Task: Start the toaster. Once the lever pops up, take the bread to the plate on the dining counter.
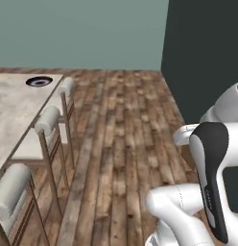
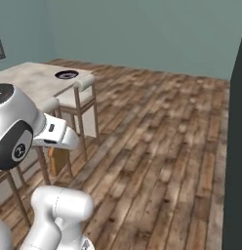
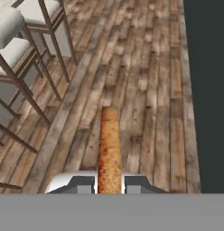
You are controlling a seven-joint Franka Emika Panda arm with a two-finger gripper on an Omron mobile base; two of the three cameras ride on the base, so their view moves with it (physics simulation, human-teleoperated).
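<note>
Gripper (image 3: 109, 182) clamped on the small golden-brown toast slice (image 3: 109, 149), held edge-on over the wood plank floor (image 2: 157, 141).

No readable writing anywhere; a small round mark on the arm's dark joint is too small to make out. In the hand view the toast sticks out from between the two dark fingers (image 3: 82, 184), its crust edge rough and orange-brown, with floor under it. Small round dark plate with a thin pale rim (image 1: 39, 81) sits near the far end of the long beige-grey marbled stone dining counter (image 1: 15, 110), close to its edge, well apart from the toast. Square-seated white stools with wooden legs (image 1: 48, 120) line the counter's overhang. Wide open floor between the stools and the tall dark panel (image 1: 202, 53) on the right; plain teal wall (image 2: 142, 34) behind.
</note>
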